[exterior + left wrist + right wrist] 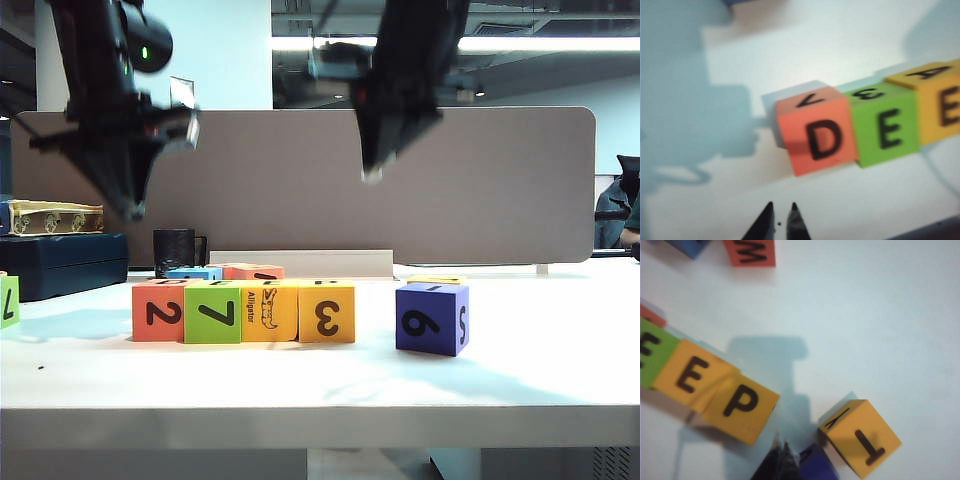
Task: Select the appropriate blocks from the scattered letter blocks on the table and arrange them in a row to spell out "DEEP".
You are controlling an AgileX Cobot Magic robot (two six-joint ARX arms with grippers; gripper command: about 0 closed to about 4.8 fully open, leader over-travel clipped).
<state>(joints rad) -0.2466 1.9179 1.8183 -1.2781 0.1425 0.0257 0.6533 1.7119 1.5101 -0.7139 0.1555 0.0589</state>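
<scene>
White desk point(520, 375), grey partition behind it. Four blocks sit touching in a row near the front edge: orange block point(158, 310) showing "2", green block point(212, 312) showing "7", yellow alligator block point(268, 311), yellow block point(327, 312) showing "3". From my wrist cameras the top faces read D point(822, 136), E point(887, 127), E point(690, 374), P point(741, 405), so the word is spelled. P block is in line with the others. Purple block point(432, 318) with "6" stands apart to the right of the row. Another yellow block point(862, 436) with "T" is near it in the right wrist view. My left gripper point(781, 220) hangs high above the left end of the row, tips nearly pressed together, holding nothing. My right gripper point(782, 460) is up above the desk between row and purple block, tips together, empty.
</scene>
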